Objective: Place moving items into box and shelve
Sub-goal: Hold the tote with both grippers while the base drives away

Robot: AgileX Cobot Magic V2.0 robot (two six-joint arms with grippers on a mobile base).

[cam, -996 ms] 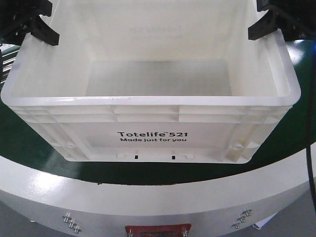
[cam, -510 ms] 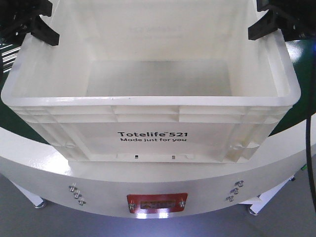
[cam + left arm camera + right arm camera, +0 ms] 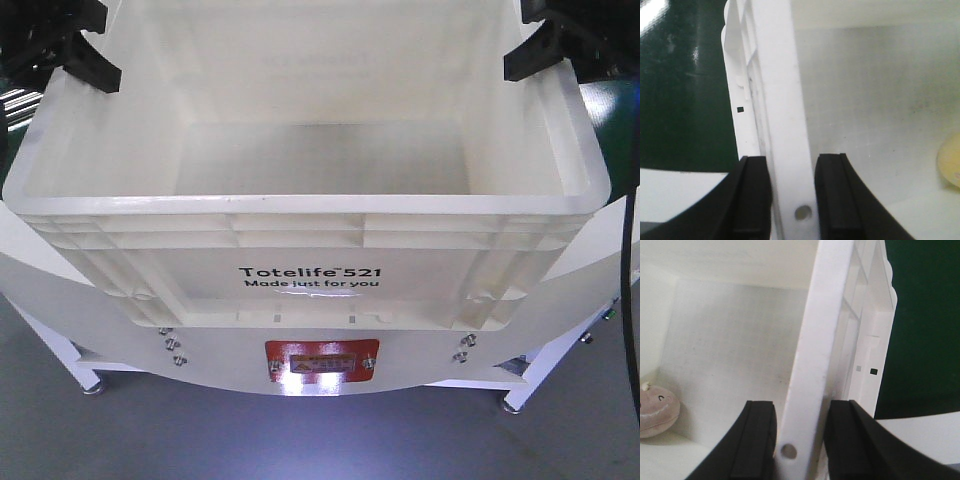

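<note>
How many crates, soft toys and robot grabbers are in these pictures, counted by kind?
Crates: 1, the white crate.
Plush toys: 2, the pinkish-brown toy and the yellow toy, both inside it.
Pairs of black fingers: 2, the left gripper and the right gripper, each clamped on a side wall.
Total: 5.

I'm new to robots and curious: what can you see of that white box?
The box is a large white plastic crate, open-topped, with a ribbed rim and black print "Totelife 521 Made just for you". The left gripper and right gripper each clamp a side wall. A pink plush and a yellow plush lie inside.
</note>
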